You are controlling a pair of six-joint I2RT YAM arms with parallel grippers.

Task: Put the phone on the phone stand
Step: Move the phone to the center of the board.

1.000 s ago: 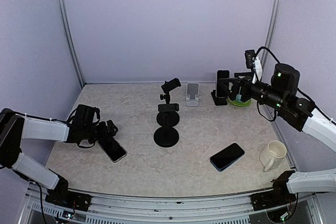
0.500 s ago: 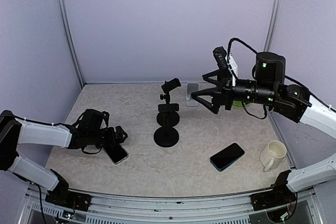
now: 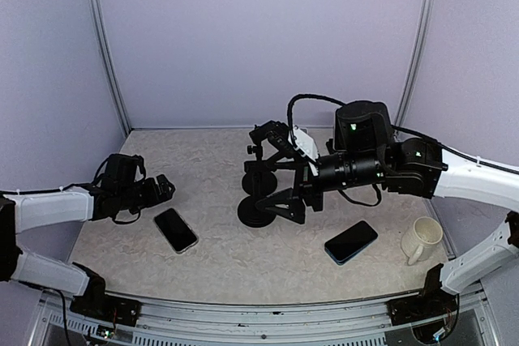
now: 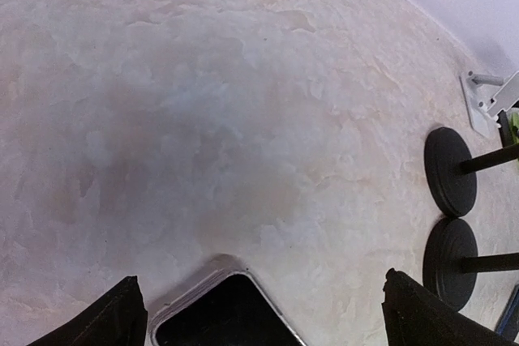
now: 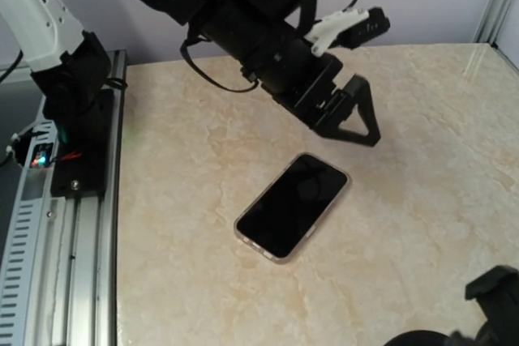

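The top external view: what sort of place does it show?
Probably a robot test cell: plain lilac wall panels and metal posts enclose the table, and the left arm and right arm are bolted to a rail at its edge.

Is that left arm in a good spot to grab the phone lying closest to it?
Probably yes. The left hand hovers open right beside that phone, which lies flat and face up on the table. Nothing sits between them or on top of it.
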